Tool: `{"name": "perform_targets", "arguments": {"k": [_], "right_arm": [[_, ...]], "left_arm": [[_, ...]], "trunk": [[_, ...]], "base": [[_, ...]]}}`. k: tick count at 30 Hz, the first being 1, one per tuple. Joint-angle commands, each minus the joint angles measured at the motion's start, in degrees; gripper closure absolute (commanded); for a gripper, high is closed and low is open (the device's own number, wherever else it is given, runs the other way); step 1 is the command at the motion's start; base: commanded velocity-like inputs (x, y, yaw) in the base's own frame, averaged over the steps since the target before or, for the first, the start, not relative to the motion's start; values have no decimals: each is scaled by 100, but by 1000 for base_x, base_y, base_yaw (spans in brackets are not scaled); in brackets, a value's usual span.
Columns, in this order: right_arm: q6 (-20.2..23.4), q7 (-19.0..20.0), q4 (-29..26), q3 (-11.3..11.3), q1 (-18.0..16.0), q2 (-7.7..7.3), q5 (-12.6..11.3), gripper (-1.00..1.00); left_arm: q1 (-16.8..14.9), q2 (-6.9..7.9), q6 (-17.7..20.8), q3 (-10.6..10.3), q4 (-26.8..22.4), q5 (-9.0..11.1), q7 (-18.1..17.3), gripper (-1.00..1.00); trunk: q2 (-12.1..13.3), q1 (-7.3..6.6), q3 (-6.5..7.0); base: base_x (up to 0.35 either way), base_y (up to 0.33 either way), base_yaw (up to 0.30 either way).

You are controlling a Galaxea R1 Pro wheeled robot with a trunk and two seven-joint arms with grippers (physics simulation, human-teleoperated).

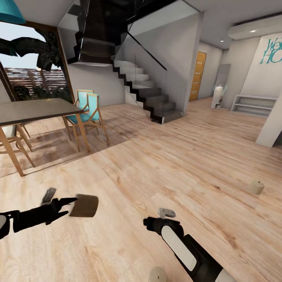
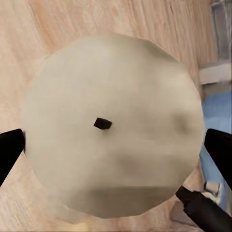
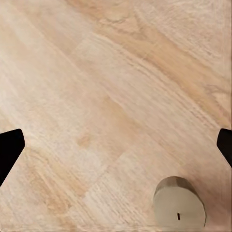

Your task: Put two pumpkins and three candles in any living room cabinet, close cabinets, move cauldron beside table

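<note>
- Candles are the task's things on show, three of them, all short stubby cylinders in dull beige to olive-brown.
- One candle (image 1: 84,205) lies sideways in the left gripper (image 1: 70,206), above the floor (image 1: 156,164); the left wrist view looks straight onto its round faceted top (image 2: 113,128), matte and blotchy, with a tiny black wick at the middle.
- Left jaws are clamped on that candle: a black fingertip (image 2: 10,150) shows at each side of the top, against its rim.
- A second candle (image 1: 257,187) stands upright on the floor, well apart to the right of both arms.
- A third candle (image 1: 158,275) stands on the floor at the lower edge of the head view, just beside the right forearm; the right wrist view shows it from above (image 3: 179,203) as a faceted beige disc with a small dark wick mark.
- Right gripper (image 1: 166,213) hangs over bare planks; its black fingertips (image 3: 9,147) sit at opposite edges of the wrist view, so the jaws are spread wide with nothing between them.
- Floor is pale wood planking with visible grain and a soft sheen.
- A dining desk (image 1: 35,109) with a dark slab top and angled wooden legs stands at the left, with teal-seated wooden chairs (image 1: 88,111) beside it.
- A staircase (image 1: 149,94) of dark steps with glass panels rises behind, and an orange door (image 1: 197,76) shows further back.
- A low white open shelf (image 1: 253,105) stands against the right wall; whether anything is on it I cannot tell.
</note>
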Motion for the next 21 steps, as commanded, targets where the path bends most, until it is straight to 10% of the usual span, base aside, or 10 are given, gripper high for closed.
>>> {"name": "perform_targets", "arguments": {"k": [1, 7, 21], "right_arm": [[181, -42, 85, 10, -7, -2, -30, -100], [819, -52, 280, 4, -17, 5, -33, -100], [941, -46, 617, -24, -26, 6, -76, -100]], "left_arm": [[28, 61, 20, 5, -1, 184, -167, 100], [91, 163, 20, 3, 0, 353, -1124, 100], [98, 172, 20, 11, -34, 619, -1260, 100]], "trunk": [[-2, 1, -6], [-2, 1, -6], [-6, 8, -72]], "base": [[114, 0, 0], [32, 0, 0], [1, 0, 0]]}}
